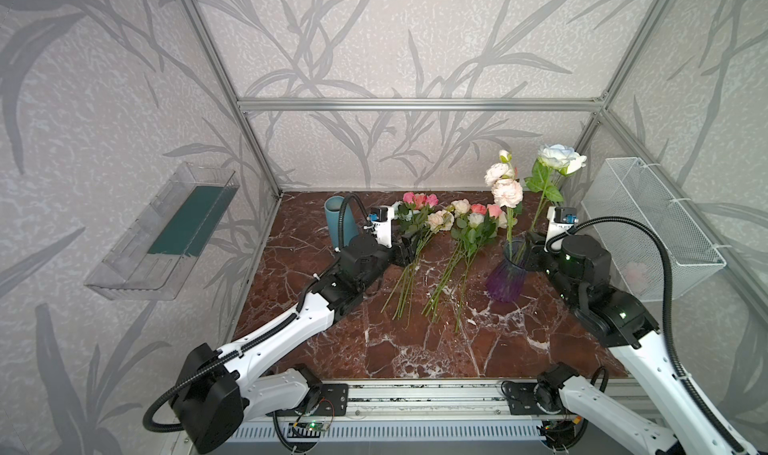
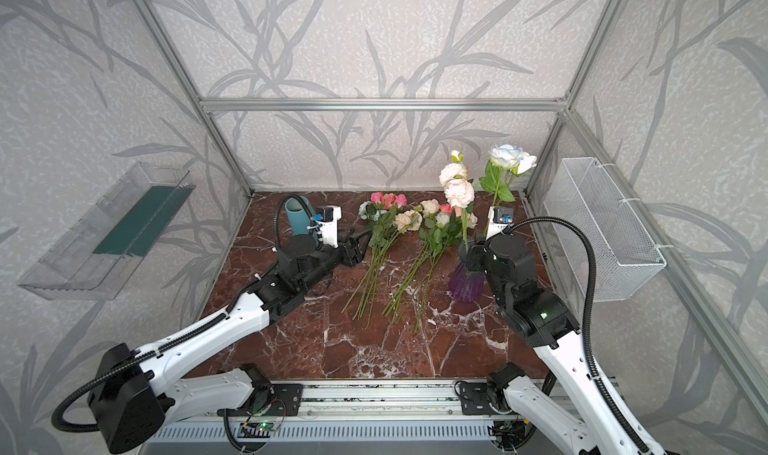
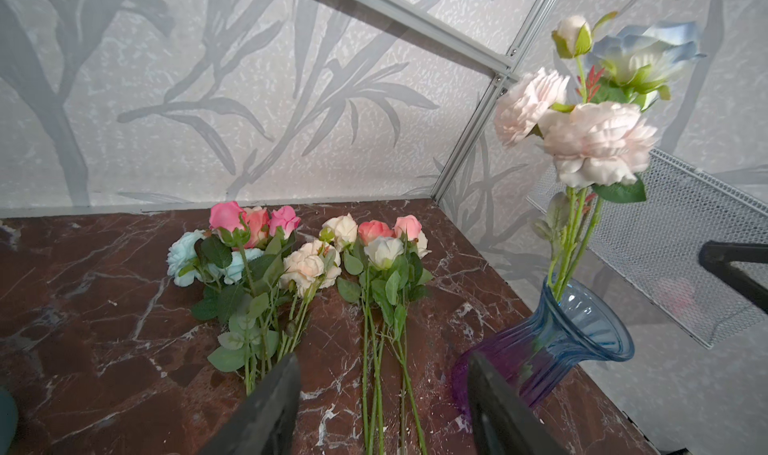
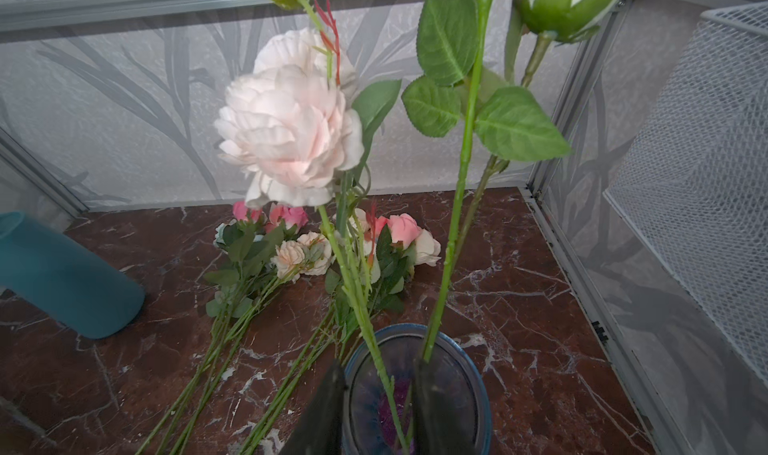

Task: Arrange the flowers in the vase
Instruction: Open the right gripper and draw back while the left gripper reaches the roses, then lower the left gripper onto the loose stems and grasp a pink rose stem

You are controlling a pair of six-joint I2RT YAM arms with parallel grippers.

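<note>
The flowers lie in two loose bunches on the marble table (image 1: 374, 340), mid-frame in both top views: a left bunch (image 1: 415, 228) and a right bunch (image 1: 471, 232). Blooms point to the far wall, and the thin green stems run down-frame, slanting left. The heads are pink, coral, cream and pale blue, with soft leaves. My left pincer (image 3: 382, 365) hangs released, jaws wide and empty, just left of the left bunch's stems, which lie across my reach. That looks like the nearer arm for the next pick. Right of centre stands the vase (image 1: 505, 280), holding a pale pink peony sprig (image 1: 507, 193) and a white rose (image 1: 559, 156). My right pincer (image 4: 378, 370) is at its rim, jaws apart, with the peony stem loose between them.
</note>
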